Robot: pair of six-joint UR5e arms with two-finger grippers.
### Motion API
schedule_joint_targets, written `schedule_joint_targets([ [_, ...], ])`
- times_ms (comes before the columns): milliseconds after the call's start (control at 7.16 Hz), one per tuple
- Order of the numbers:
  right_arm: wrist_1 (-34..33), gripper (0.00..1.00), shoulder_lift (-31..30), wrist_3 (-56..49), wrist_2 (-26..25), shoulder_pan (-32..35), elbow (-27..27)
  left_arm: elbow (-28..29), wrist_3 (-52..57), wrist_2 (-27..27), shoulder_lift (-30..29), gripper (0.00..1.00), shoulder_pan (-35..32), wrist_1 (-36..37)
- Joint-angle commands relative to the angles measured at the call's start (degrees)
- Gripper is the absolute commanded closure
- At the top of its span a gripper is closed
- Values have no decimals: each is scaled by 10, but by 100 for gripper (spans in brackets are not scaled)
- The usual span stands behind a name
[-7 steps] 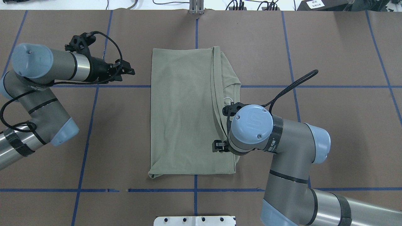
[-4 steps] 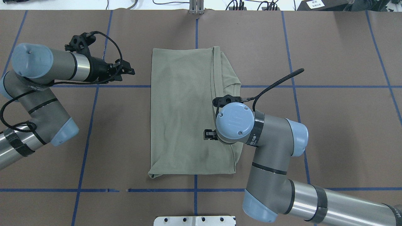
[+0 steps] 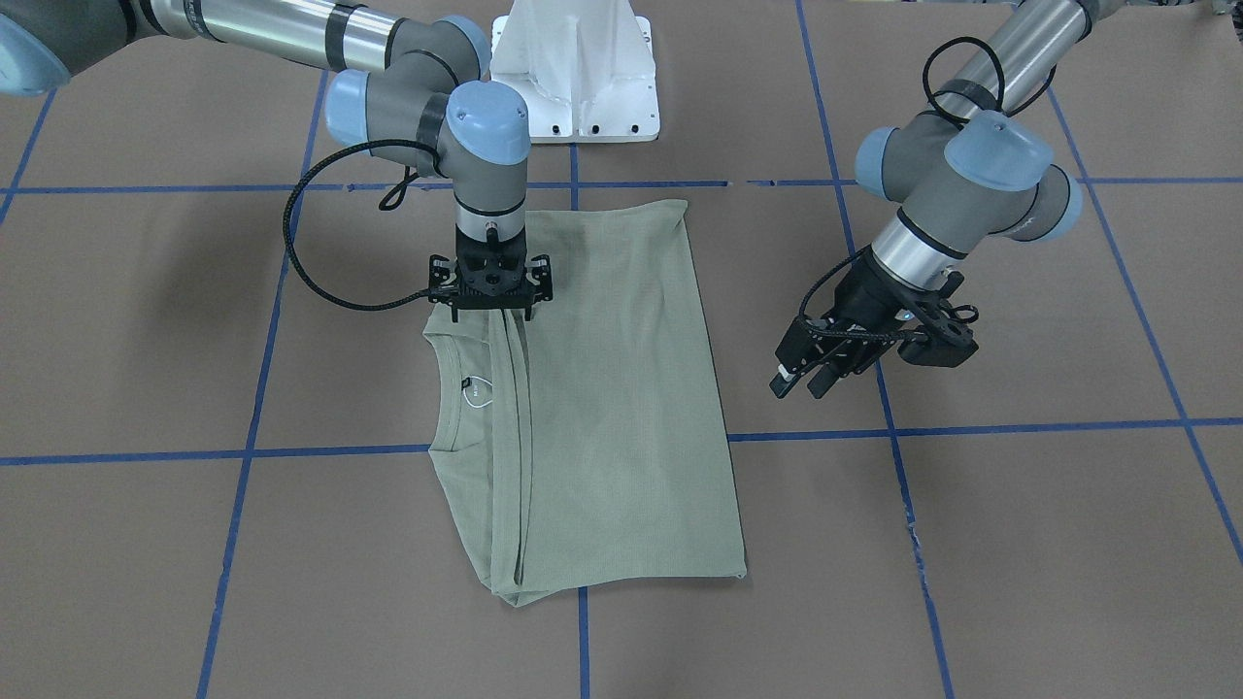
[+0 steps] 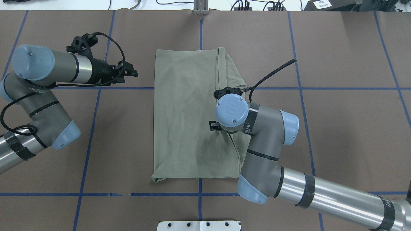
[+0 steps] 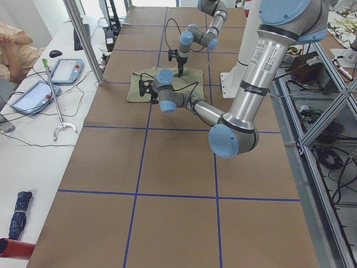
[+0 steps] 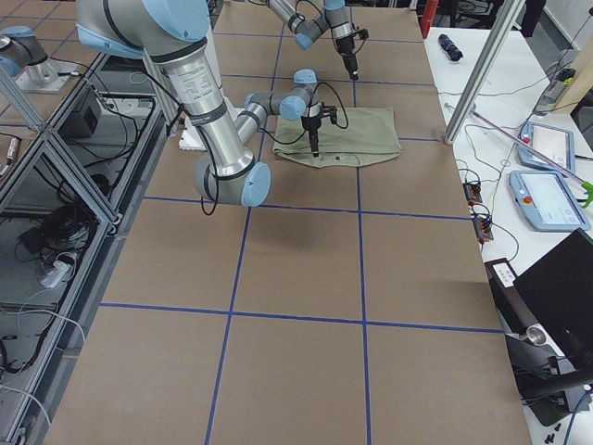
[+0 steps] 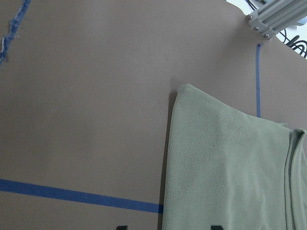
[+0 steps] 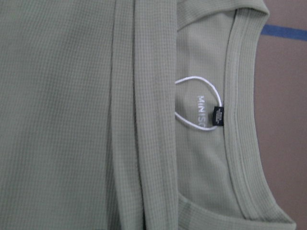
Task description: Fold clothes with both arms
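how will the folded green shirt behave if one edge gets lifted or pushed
Likely floppy: the shirt lies flat in soft folded layers, so a lifted edge would probably sag and the fold open. Its thin knit looks light. Pushed across the brown table cover, it would probably bunch rather than slide.

The shirt's (image 4: 186,112) nine o'clock is left bare; ten is blocked by the left gripper (image 4: 131,72), four by the right arm (image 4: 266,154).
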Motion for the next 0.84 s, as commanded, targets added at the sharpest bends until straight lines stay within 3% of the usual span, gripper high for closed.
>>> schedule_joint_targets([
  [0, 9, 0, -7, -37, 6, 24, -10, 0, 0, 0, 0, 34, 0, 0],
  [279, 15, 0, -50, -88, 14, 50, -3, -3, 0, 0, 0, 34, 0, 0],
  [419, 16, 0, -106, -121, 39, 68, 46, -7, -1, 0, 0, 34, -1, 0],
  [559, 3, 0, -124, -130, 67, 85, 87, -9, -1, 0, 0, 34, -1, 0],
  [698, -13, 0, -85, -126, 70, 85, 73, -9, -1, 0, 0, 34, -1, 0],
])
